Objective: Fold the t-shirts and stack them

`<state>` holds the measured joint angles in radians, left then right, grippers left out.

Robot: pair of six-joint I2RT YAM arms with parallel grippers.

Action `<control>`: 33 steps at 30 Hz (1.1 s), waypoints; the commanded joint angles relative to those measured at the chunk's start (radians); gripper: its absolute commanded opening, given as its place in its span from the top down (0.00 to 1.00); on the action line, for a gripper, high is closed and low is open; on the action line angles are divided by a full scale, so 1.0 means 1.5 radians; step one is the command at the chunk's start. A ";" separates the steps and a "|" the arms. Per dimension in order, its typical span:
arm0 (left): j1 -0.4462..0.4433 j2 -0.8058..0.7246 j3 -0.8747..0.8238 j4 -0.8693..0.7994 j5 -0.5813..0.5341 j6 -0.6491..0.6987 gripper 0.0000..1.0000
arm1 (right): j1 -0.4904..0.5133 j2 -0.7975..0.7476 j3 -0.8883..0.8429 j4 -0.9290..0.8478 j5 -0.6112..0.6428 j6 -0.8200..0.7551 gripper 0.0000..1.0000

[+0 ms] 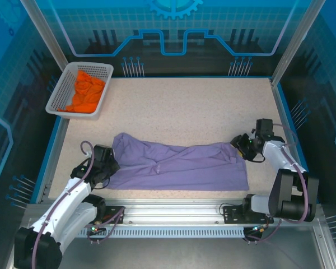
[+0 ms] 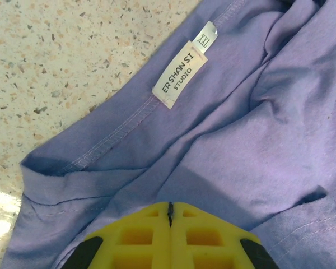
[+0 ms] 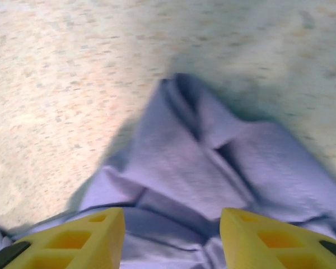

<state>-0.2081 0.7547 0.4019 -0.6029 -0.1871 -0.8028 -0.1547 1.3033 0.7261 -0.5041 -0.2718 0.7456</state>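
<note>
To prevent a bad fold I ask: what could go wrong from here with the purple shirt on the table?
1. The left end effector is shut on nothing above the collar end of the lavender-purple cloth t-shirt, while the right end effector is open above the other end; a pull could drag and bunch it.
2. The shirt lies twisted, with creases across its middle; folding now may trap them.

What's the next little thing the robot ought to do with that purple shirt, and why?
Probably lift the right tool clear of the lavender t-shirt: its jaws stand apart over the rumpled right end, gripping nothing, while the left tool looks shut and empty above the cloth near the collar.
</note>
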 commanded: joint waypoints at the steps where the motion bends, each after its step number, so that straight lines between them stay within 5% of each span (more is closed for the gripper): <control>1: 0.008 0.001 -0.007 0.006 0.000 0.020 1.00 | 0.044 0.007 0.042 -0.012 0.022 -0.005 0.45; 12: 0.015 0.001 -0.001 0.002 0.013 0.024 1.00 | 0.205 0.262 0.298 -0.197 0.136 -0.085 0.44; 22: 0.015 -0.002 0.006 -0.002 0.015 0.024 1.00 | 0.324 0.397 0.407 -0.274 0.162 -0.121 0.46; 33: 0.016 0.001 0.010 0.001 0.018 0.028 1.00 | 0.372 0.393 0.394 -0.274 0.167 -0.139 0.63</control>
<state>-0.1951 0.7582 0.4023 -0.5964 -0.1753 -0.7830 0.3920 1.9198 1.3209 -0.8772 -0.0288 0.5564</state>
